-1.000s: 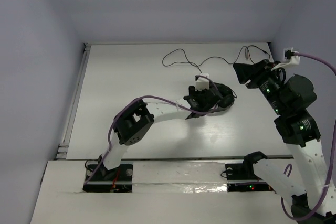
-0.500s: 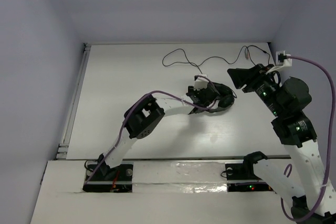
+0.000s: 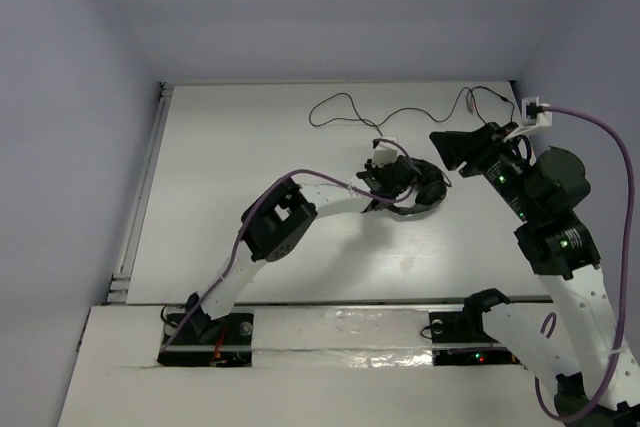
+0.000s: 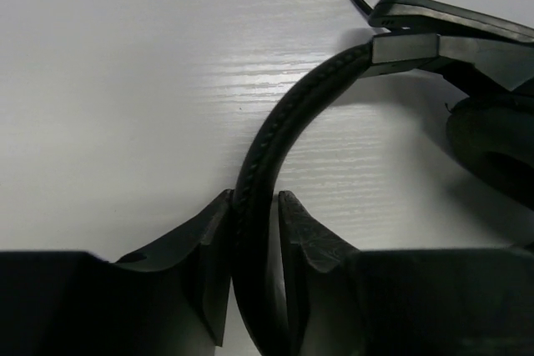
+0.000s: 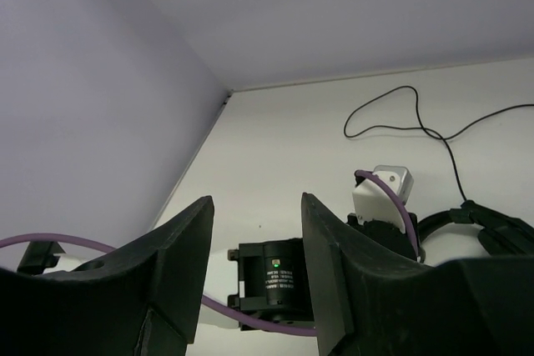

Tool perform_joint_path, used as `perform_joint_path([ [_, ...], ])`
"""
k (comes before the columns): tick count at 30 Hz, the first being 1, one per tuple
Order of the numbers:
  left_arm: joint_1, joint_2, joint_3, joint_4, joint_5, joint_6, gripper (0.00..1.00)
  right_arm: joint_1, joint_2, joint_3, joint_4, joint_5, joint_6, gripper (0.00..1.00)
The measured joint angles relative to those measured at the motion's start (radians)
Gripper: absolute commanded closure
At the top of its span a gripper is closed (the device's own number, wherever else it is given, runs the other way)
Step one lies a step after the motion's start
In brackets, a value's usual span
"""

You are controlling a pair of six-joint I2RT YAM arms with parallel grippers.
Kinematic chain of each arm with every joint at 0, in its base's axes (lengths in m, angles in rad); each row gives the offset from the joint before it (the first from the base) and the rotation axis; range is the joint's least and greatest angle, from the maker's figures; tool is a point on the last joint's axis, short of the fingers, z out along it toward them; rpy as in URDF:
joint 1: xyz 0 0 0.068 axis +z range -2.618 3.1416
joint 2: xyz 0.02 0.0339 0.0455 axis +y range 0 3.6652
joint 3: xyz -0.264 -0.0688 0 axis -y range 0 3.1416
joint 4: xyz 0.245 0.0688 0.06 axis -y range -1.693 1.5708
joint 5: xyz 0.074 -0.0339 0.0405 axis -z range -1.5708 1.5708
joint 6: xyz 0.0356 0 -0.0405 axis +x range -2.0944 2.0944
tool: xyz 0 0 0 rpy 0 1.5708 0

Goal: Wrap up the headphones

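The black headphones (image 3: 425,190) lie on the white table, right of centre. In the left wrist view the arched headband (image 4: 275,135) runs down between my fingers, and an earcup (image 4: 492,143) sits at the right. My left gripper (image 4: 254,206) is shut on the headband; it also shows in the top view (image 3: 392,185). The thin dark cable (image 3: 400,117) snakes across the far side of the table toward the back right corner; it also shows in the right wrist view (image 5: 417,118). My right gripper (image 5: 257,206) (image 3: 455,147) is open and empty, raised above the table to the right of the headphones.
The left arm's elbow (image 3: 275,232) hangs over the table's middle, trailing a purple robot cable (image 3: 300,179). A purple cable (image 3: 600,132) loops off the right arm. A rail (image 3: 145,182) runs along the table's left edge. Grey walls close in the back and sides.
My left gripper has come down onto the headphones and closed, with the elbow shifting a little. My right gripper has shifted a little left toward the headphones, still open.
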Motion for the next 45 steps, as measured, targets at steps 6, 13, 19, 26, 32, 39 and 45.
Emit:
perform_joint_path([
  [6,0.006,-0.028,-0.062,0.055,0.002,-0.016,1.00,0.000,-0.004,-0.008,0.000,0.002,0.000,0.49],
  [13,0.014,-0.262,-0.291,0.001,0.004,0.063,1.00,0.000,0.002,-0.023,0.017,0.008,0.005,1.00],
  [19,0.077,-0.656,-0.398,-0.133,0.032,0.198,1.00,0.000,0.039,-0.051,0.109,-0.107,0.014,1.00],
  [26,0.235,-1.009,-0.397,-0.227,0.106,0.308,1.00,0.000,0.147,-0.062,0.293,-0.301,-0.066,1.00],
  [32,0.315,-1.102,-0.342,-0.326,0.166,0.386,1.00,0.000,0.239,-0.064,0.402,-0.407,-0.165,1.00],
  [39,0.339,-1.118,-0.285,-0.403,0.328,0.451,1.00,0.000,0.408,-0.079,0.571,-0.518,-0.192,0.14],
  [45,0.340,-1.138,-0.178,-0.422,0.446,0.472,1.00,-0.001,0.557,-0.162,0.676,-0.565,-0.177,0.06],
])
